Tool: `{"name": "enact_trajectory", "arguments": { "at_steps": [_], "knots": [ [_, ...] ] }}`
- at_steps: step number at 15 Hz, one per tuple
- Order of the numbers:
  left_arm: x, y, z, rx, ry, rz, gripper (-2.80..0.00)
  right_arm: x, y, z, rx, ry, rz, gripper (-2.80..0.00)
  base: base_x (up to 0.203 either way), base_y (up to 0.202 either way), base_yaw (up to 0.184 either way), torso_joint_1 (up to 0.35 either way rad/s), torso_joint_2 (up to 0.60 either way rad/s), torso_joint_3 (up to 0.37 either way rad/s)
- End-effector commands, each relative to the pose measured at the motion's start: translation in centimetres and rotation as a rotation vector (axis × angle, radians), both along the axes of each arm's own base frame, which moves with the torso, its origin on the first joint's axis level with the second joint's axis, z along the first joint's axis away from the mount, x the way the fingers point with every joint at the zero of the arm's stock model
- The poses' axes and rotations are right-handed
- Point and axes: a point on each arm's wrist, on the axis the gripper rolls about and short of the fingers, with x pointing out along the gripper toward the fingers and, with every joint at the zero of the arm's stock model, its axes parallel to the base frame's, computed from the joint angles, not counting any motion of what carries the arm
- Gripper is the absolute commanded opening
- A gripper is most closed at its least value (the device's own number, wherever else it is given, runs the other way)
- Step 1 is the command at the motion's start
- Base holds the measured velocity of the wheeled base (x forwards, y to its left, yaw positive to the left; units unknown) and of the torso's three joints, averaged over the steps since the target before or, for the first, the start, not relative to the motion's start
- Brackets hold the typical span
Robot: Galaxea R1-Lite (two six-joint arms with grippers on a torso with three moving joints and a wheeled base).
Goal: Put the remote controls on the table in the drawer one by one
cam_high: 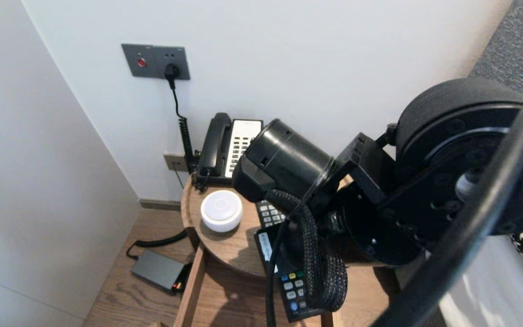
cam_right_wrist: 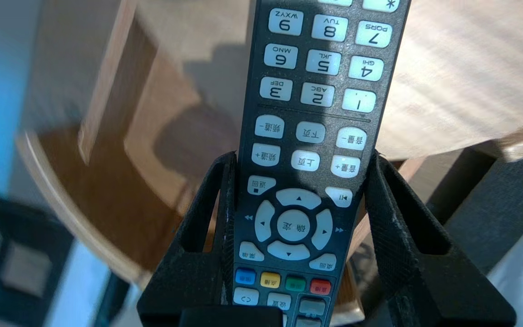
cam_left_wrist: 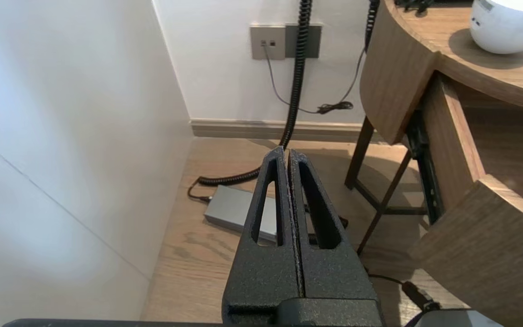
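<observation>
Right tool (cam_right_wrist: 301,156) grips a long black, white-keyed remote control (cam_right_wrist: 316,91) above the round wooden tabletop (cam_high: 232,250). Held near its middle, it wants level handling. Left tool (cam_left_wrist: 287,152) hangs closed, empty.

You get soft, even daylight. White round plastic speaker (cam_high: 221,210) casts faint shadow on round brown wooden table (cam_high: 230,250). Right wrist view: glare washes out table, shadow band across black plastic remote control (cam_right_wrist: 309,136).

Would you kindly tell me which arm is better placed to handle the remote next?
Right. The right fingers clamp the remote over the table; the left fingers sit shut, low beside the table.
</observation>
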Motion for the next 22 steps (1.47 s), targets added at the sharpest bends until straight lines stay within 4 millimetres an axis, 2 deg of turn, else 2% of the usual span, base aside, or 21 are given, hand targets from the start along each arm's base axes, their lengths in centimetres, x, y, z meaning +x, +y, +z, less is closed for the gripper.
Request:
{"name": "enact_trajectory", "arguments": {
  "at_steps": [1, 5, 12, 15, 17, 22],
  "knots": [
    [0.1, 0.0, -0.3, 0.000, 0.012, -0.001, -2.80, -1.1, 0.5, -0.7, -0.037, 0.019, 0.067, -2.80, 0.000, 0.000, 0.000, 0.000, 0.00, 0.000],
    [0.1, 0.0, -0.3, 0.000, 0.012, -0.001, -2.80, -2.6, 2.1, -1.6, -0.021, -0.003, 0.173, -2.80, 0.000, 0.000, 0.000, 0.000, 0.00, 0.000],
    [0.1, 0.0, -0.3, 0.000, 0.012, -0.001, -2.80, -6.4, 3.7, -5.7, -0.087, 0.012, 0.335, -2.80, 0.000, 0.000, 0.000, 0.000, 0.00, 0.000],
    [0.1, 0.0, -0.3, 0.000, 0.012, -0.001, -2.80, -7.4, 4.1, -7.3, -0.089, 0.014, 0.380, -2.80, 0.000, 0.000, 0.000, 0.000, 0.00, 0.000],
    [0.1, 0.0, -0.3, 0.000, 0.012, 0.000, -2.80, -7.4, 4.8, -8.4, -0.096, 0.013, 0.394, -2.80, 0.000, 0.000, 0.000, 0.000, 0.00, 0.000],
    [0.1, 0.0, -0.3, 0.000, 0.012, 0.000, -2.80, -7.1, 5.7, -9.1, -0.098, 0.010, 0.397, -2.80, 0.000, 0.000, 0.000, 0.000, 0.00, 0.000]
  ]
}}
